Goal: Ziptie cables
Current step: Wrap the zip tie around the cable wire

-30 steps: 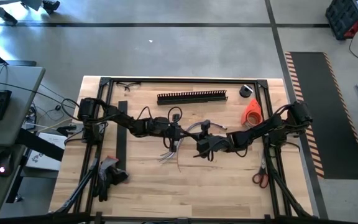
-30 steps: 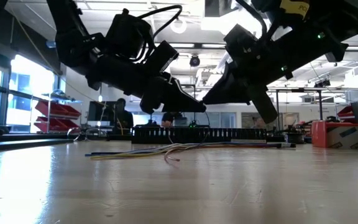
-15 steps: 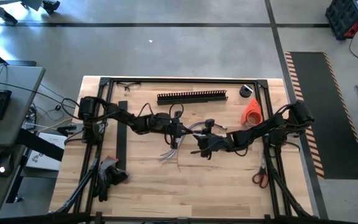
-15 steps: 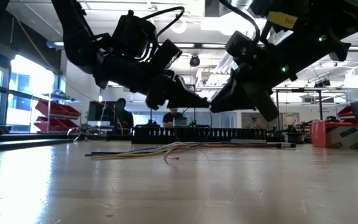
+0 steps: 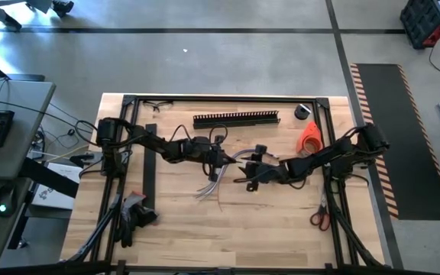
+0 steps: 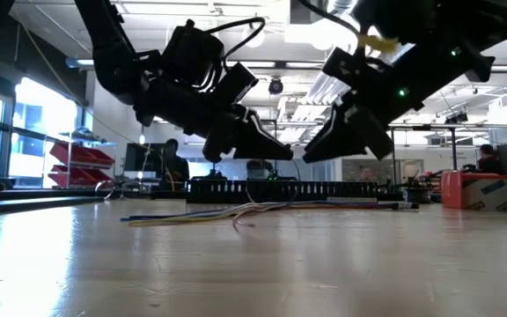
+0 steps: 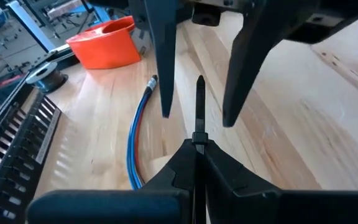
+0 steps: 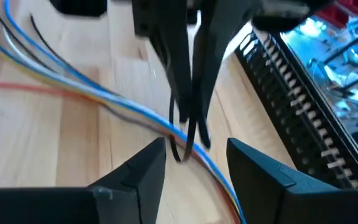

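The cables (image 5: 211,186) lie loose on the wooden table in a thin pale and coloured bunch, also seen low on the table (image 6: 227,214) and under the right gripper (image 8: 73,81). Above them at mid-table my left gripper (image 5: 228,158) is shut on a thin black ziptie (image 7: 199,102). My right gripper (image 5: 241,169) faces it from the right, open. Its two fingers (image 7: 165,68) stand on either side of the ziptie's free tip, apart from it. Both grippers hang clear of the table (image 6: 287,154). My left gripper pinches the ziptie between its two shut fingertips (image 7: 197,140), at its near part. The strip runs on forward past the fingertips toward the right gripper. It is lifted clear of the table, and a thin black length (image 8: 188,134) hangs below the fingers.
A long black slotted strip (image 5: 236,119) lies at the far side, and a second black strip (image 5: 150,164) lies at the left. At the right sit an orange object (image 5: 309,138), a tape roll (image 5: 303,111) and scissors (image 5: 318,218). Bare wood spreads toward the near edge.
My right gripper has rolled about its own axis and its fingers have spread apart, while it stays close in front of the left gripper. The left gripper has stayed shut on the ziptie. The cables have not moved.
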Robot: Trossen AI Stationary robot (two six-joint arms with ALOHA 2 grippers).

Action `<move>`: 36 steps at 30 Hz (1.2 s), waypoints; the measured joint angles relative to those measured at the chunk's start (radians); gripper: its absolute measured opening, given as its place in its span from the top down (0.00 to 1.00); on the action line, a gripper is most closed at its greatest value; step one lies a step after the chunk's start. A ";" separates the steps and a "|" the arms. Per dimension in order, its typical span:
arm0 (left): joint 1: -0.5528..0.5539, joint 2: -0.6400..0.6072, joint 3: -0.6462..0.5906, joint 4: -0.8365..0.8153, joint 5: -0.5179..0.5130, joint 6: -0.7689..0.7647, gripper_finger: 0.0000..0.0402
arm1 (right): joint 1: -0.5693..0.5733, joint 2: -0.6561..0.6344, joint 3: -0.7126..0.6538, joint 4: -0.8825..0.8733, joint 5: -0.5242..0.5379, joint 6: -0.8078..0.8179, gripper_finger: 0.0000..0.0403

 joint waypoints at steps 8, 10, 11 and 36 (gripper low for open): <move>0.000 0.000 0.000 -0.012 0.000 0.001 1.00 | 0.000 0.000 0.000 0.093 -0.042 0.003 0.66; 0.000 0.000 0.000 -0.014 0.000 0.001 1.00 | -0.005 0.000 0.000 0.094 -0.042 0.003 0.66; 0.000 0.000 0.000 -0.013 0.000 0.001 1.00 | -0.009 0.000 0.000 0.094 -0.042 0.002 0.67; 0.000 0.001 -0.002 -0.012 -0.005 -0.073 0.88 | -0.016 0.000 0.002 0.049 -0.010 -0.013 1.00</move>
